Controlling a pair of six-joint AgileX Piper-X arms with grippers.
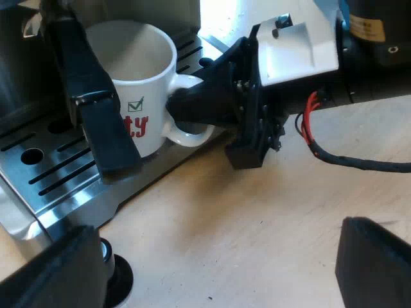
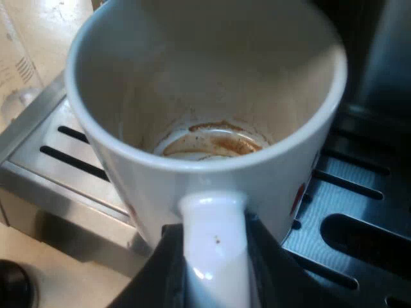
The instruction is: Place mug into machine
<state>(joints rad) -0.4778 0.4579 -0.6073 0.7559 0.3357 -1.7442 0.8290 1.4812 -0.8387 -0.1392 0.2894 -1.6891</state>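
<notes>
Left gripper: left gripper [image 1: 215, 269] hangs over the bare table [image 1: 270, 218], just off the corner of the drip tray [image 1: 58, 170]. Its two fingers stand wide apart with nothing between them.

Mug: white mug [image 1: 151, 90] with red lettering and a green tick, upright on the slotted tray of the espresso machine [image 2: 385, 64]. It stands near the tray edge that meets the table, and its handle reaches out over that edge. A brown coffee ring [image 2: 212, 142] lies in the bottom; otherwise it is empty.

Base contact: looks seated on the grille, or a hair above it. Cannot tell which.

Dark handle: a dark handle [image 1: 96, 96] slants down across the mug's near side. Its end colour is black.

Right gripper: right gripper [image 2: 215, 273] is clamped on the mug's handle, with black fingers [image 2: 164, 276] pressed against either side of the loop.

Step in hand: the end of placement, by my reading. The mug is inside the machine's bay and is not yet let go.

Next move calls for: confirm the base sits flat on the grille, then spread the fingers just enough to clear the loop. Draw the arm back along the handle's line and away from the tray edge, so a finger does not snag the loop and drag or tip the mug.

Risk: the mug sits near the edge, so a sideways tug could slide it off the tray.
</notes>
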